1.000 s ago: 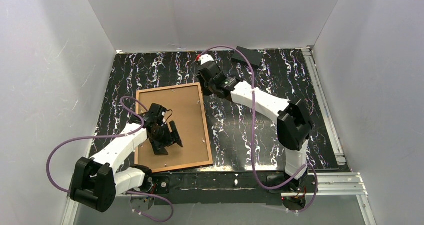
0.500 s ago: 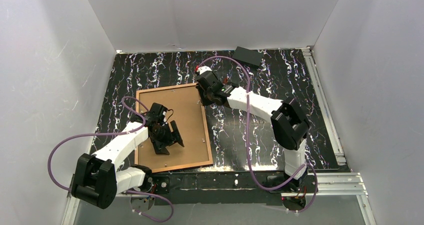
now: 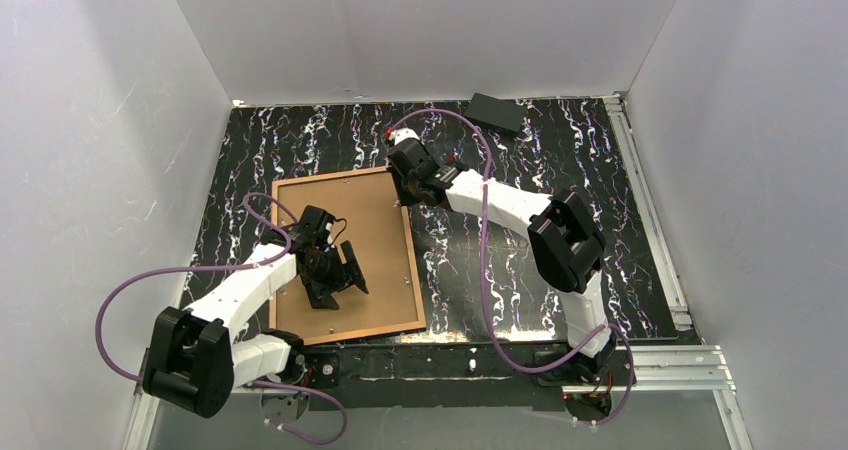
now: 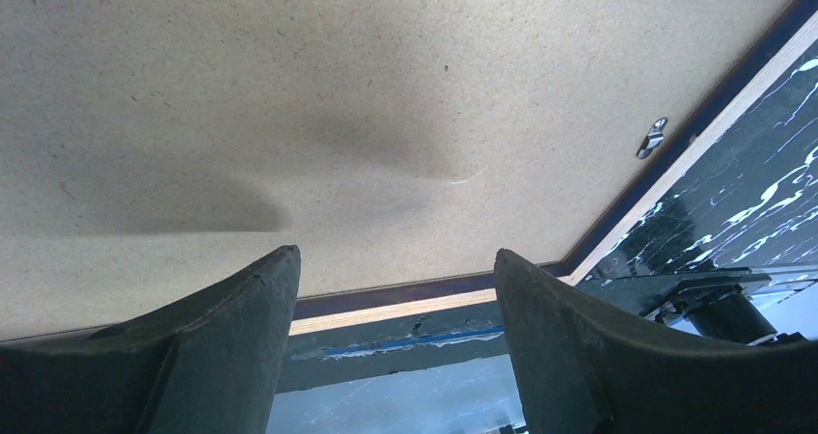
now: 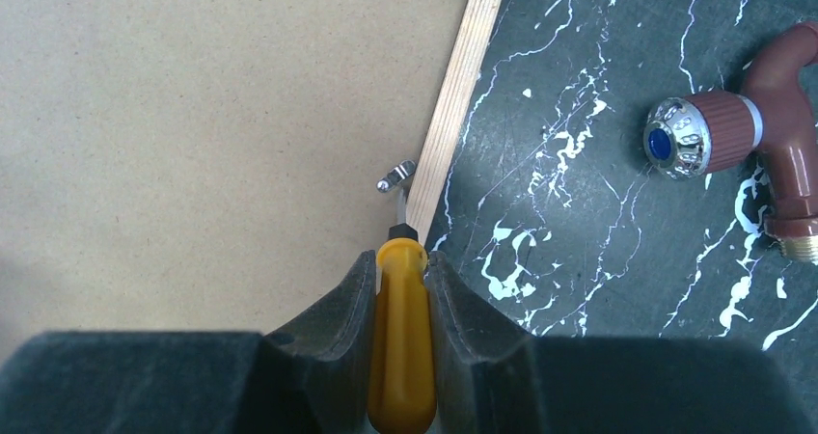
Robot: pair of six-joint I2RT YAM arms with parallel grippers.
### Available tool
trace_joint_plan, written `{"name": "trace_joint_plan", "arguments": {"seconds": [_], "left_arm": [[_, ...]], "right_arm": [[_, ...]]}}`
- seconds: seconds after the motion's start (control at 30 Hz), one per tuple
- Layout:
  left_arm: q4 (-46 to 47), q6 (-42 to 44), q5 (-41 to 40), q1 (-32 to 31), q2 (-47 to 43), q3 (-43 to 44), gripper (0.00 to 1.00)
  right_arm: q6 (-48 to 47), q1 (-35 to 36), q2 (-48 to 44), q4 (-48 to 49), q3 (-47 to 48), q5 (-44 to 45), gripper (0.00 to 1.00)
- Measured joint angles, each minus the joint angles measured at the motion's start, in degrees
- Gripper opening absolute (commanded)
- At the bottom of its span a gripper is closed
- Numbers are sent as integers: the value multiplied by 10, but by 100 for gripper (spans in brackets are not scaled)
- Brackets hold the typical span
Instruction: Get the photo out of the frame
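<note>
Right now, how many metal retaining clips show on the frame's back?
2. The far clip sits at the tip of the yellow-handled tool, by the far right corner; the near clip lies nearer the arms. Others may be hidden.

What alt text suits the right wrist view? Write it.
The right pincer grips a yellow-handled screwdriver, its tip at a metal clip on the frame. The photo's brown back fills the left; a maroon tap lies on the black marbled table.
</note>
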Motion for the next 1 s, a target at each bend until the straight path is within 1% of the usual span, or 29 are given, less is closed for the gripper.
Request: {"name": "trace_joint_plan", "arguments": {"seconds": [0.3,0.5,0.7,0.77,0.87,0.93,1.0], "left_arm": [[0,0,0,0,1,0,73],[0,0,0,0,9,0,73],[-3,5,7,0,9,1,81],[-9,14,17,0,7,5,86],[-12,34,43,0,-9,17,89],[-16,51,64,-1,-26,27,89],[-25,74,75,-13,-37,40,89]], "right_arm": [[-7,-10,9,5,9,-14,1],[-1,-27,10,33,1,-58,1],[8,-44,16,47,6,-79,1],[12,-45,11,37,6,-74,1],[21,-44,-31,14,-23,-70,1],[25,-43,-103,-3,-81,-72,1],[32,-41,-196,-18,-148,-76,1]]}}
